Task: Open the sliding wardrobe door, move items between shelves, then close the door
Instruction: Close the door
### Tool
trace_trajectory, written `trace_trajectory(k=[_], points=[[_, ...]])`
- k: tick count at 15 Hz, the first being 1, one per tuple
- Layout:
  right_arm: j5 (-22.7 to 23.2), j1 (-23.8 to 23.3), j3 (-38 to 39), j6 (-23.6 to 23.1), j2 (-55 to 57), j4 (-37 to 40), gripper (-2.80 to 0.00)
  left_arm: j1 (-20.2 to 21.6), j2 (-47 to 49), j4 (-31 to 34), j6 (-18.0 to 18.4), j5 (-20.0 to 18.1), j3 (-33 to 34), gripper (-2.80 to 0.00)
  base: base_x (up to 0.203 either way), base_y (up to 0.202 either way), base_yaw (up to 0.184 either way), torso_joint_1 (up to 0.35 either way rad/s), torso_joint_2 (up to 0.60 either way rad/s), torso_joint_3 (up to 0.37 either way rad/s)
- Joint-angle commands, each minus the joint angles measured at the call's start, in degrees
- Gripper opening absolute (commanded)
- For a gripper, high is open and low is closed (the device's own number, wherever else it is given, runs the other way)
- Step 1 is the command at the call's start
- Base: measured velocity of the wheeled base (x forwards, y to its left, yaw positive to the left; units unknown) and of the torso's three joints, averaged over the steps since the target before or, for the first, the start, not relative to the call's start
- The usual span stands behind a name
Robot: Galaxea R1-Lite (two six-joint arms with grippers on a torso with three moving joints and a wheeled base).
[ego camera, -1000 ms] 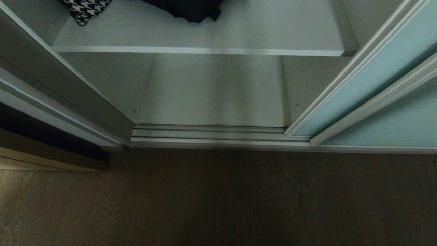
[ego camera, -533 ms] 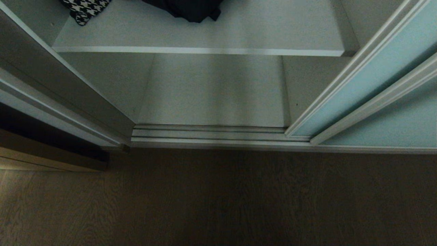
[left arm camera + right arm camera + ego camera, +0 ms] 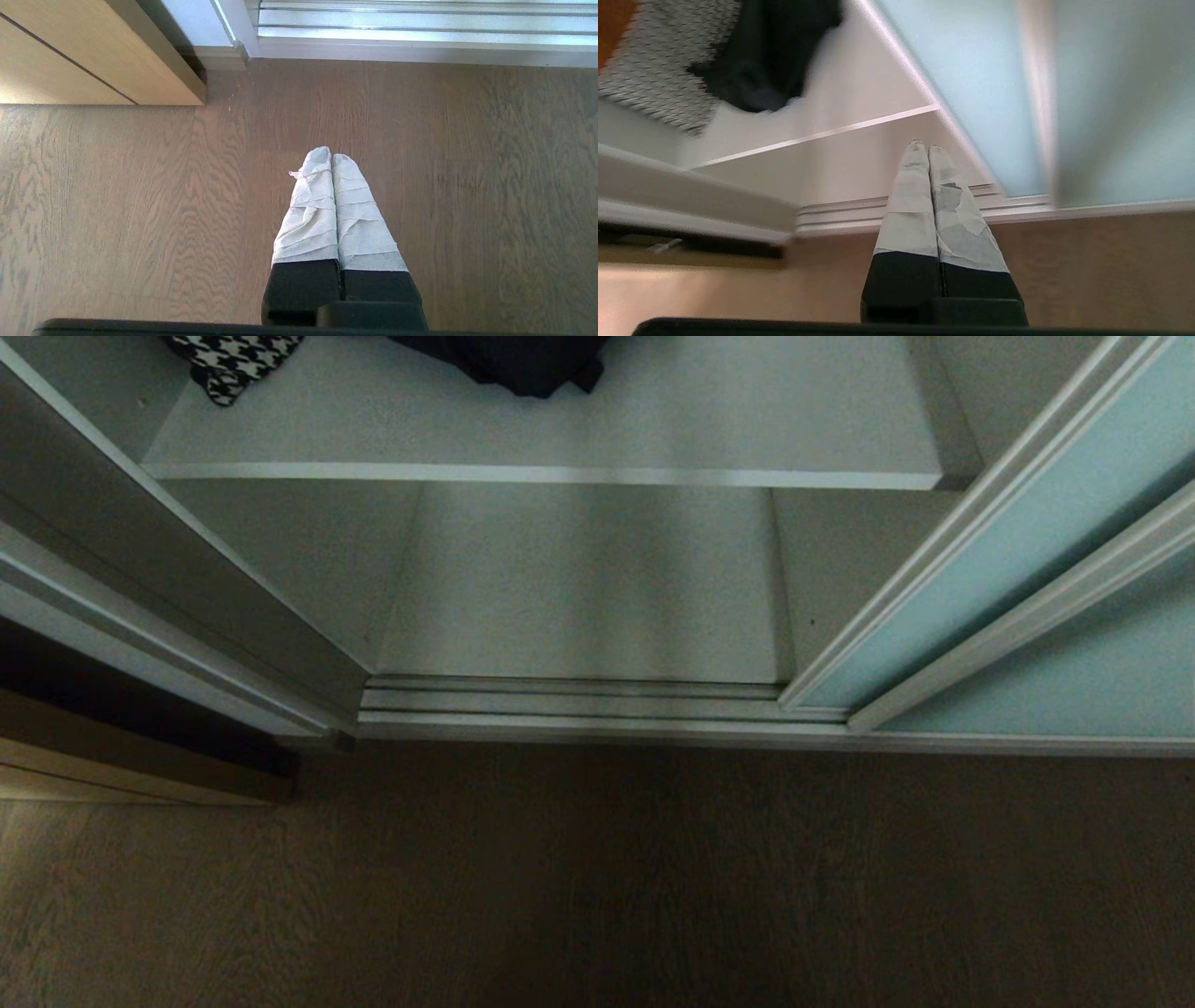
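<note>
The sliding wardrobe door [image 3: 1018, 551] of frosted blue-green glass stands pushed to the right, leaving the wardrobe open; it also shows in the upper right of the right wrist view [image 3: 971, 84]. A black garment [image 3: 523, 364] lies at the back of the upper shelf [image 3: 560, 429], seen too in the right wrist view [image 3: 766, 60]. The lower shelf [image 3: 579, 588] is bare. My right gripper [image 3: 923, 145] is shut and empty, in the air before the wardrobe, pointing at the lower compartment. My left gripper [image 3: 329, 156] is shut and empty, parked above the floor. Neither arm shows in the head view.
A black-and-white houndstooth cloth [image 3: 233, 359] lies at the upper shelf's left end, also in the right wrist view [image 3: 658, 79]. Silver floor tracks [image 3: 579, 705] run along the wardrobe's threshold. A beige wooden cabinet [image 3: 93, 60] stands to the left on the brown wood floor [image 3: 597, 877].
</note>
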Motion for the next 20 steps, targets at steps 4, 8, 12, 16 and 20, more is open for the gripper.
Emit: trace_trajectory(k=[4, 8, 12, 16, 20], points=[[-0.91, -12.54, -0.06, -0.65, 1.79, -0.20, -2.80, 0.02, 0.08, 0.01, 0.01, 0.01, 0.00, -2.80, 0.000, 0.000, 0.000, 0.000, 0.00, 0.000], [-1.48, -22.18, -0.99, -0.70, 2.23, -0.35, -2.80, 0.02, 0.08, 0.01, 0.01, 0.01, 0.00, -2.80, 0.000, 0.000, 0.000, 0.000, 0.00, 0.000], [-2.62, -26.21, -2.21, -1.09, 4.44, -2.10, -2.80, 0.02, 0.08, 0.01, 0.01, 0.01, 0.00, -2.80, 0.000, 0.000, 0.000, 0.000, 0.00, 0.000], [7.44, -37.39, -2.02, -2.65, 8.16, -5.86, -2.80, 0.02, 0.08, 0.01, 0.01, 0.01, 0.00, -2.80, 0.000, 0.000, 0.000, 0.000, 0.00, 0.000], [24.39, -49.59, -1.70, -1.29, 12.14, -10.14, -2.80, 0.02, 0.08, 0.01, 0.01, 0.01, 0.00, -2.80, 0.000, 0.000, 0.000, 0.000, 0.00, 0.000]])
